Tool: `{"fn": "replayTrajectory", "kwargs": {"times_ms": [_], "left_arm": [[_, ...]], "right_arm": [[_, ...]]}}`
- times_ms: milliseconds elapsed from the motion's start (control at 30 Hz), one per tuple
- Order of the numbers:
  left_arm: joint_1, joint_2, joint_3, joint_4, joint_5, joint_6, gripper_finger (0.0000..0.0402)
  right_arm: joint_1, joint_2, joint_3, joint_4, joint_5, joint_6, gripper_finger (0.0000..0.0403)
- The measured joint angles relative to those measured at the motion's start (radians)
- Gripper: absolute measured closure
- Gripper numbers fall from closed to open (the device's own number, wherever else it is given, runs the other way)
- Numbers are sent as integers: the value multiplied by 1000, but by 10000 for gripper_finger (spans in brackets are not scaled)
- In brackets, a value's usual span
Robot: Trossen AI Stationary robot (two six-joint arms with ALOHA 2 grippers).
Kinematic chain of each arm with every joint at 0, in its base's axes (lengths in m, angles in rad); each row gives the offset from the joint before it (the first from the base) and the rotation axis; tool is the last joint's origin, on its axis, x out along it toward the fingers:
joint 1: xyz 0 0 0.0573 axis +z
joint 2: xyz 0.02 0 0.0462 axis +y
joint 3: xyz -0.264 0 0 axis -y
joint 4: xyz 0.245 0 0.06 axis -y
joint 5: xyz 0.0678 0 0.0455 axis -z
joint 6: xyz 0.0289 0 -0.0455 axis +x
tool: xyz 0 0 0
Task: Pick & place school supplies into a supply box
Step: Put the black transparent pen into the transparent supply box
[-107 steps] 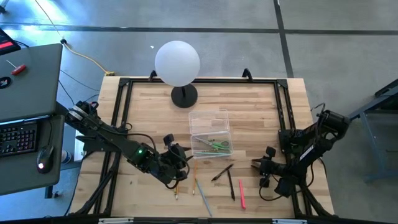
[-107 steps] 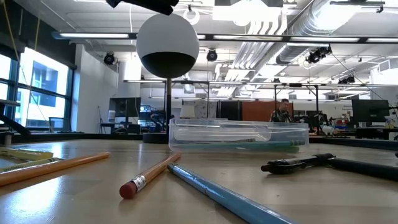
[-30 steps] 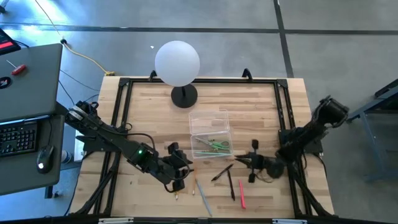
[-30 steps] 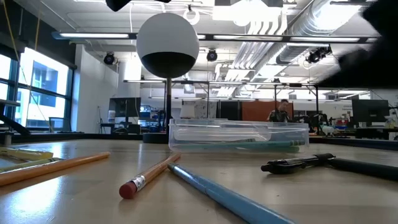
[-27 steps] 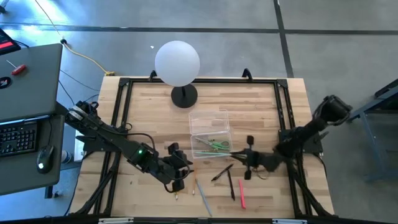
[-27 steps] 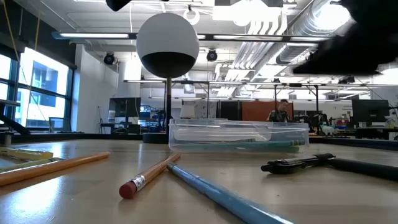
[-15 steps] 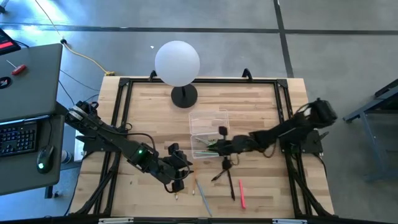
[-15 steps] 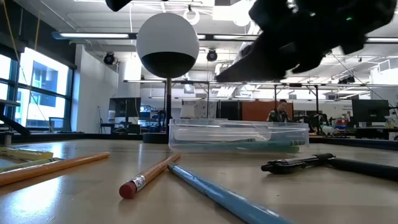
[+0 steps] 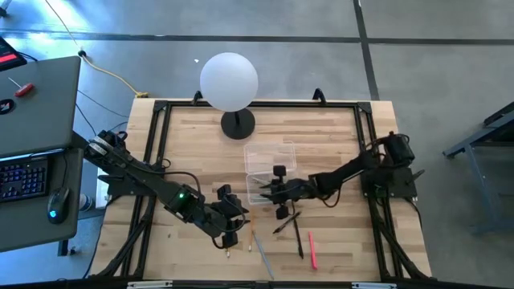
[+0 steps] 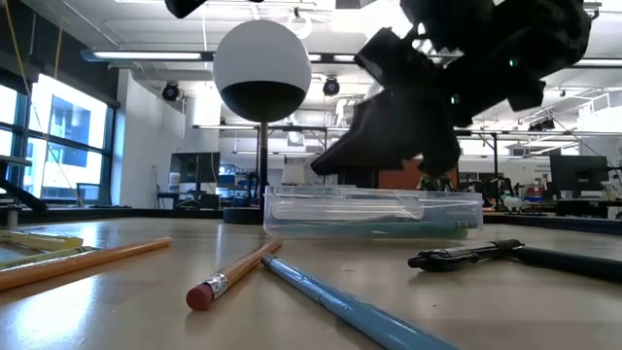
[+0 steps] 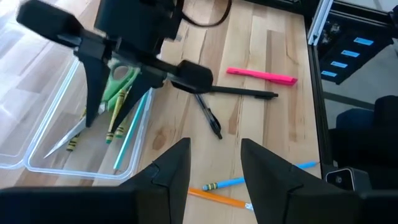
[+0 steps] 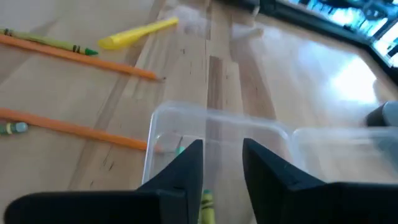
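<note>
I have the right gripper (image 9: 267, 193) hanging over the supply box (image 9: 272, 157), fingers apart and holding nothing I can see; green scissors (image 11: 122, 83) and pencils lie directly beneath it. The black pen (image 9: 287, 222) lies just behind this gripper, long axis diagonal. My left gripper (image 9: 238, 215) waits beside the loose pencils, fingers apart, nearer those.

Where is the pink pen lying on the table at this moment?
In the high view the pink pen lies near the table's front edge, right of centre, beside a black pen. It is in front of the supply box, outside it.
</note>
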Motion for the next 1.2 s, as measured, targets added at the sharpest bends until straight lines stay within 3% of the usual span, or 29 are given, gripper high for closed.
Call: {"fn": "replayTrajectory", "kwargs": {"times_ms": [200, 367, 533, 667, 800, 1067, 1200], "left_arm": [[0, 0, 0, 0, 0, 0, 229], [0, 0, 0, 0, 1, 0, 229], [0, 0, 0, 0, 2, 0, 229], [0, 0, 0, 0, 2, 0, 229], [0, 0, 0, 0, 3, 0, 229], [0, 0, 0, 0, 3, 0, 229], [0, 0, 0, 0, 3, 0, 229]], "right_arm": [[37, -174, -1, -53, 1, -29, 300], [100, -445, 0, -309, 1, -18, 306], [167, -698, 0, -586, -1, 147, 308], [226, -828, -24, -726, -6, 269, 309], [291, -903, -123, -694, -5, 301, 308], [376, -955, -376, -417, -3, 361, 309], [385, -968, -425, -314, -4, 360, 308]]}}
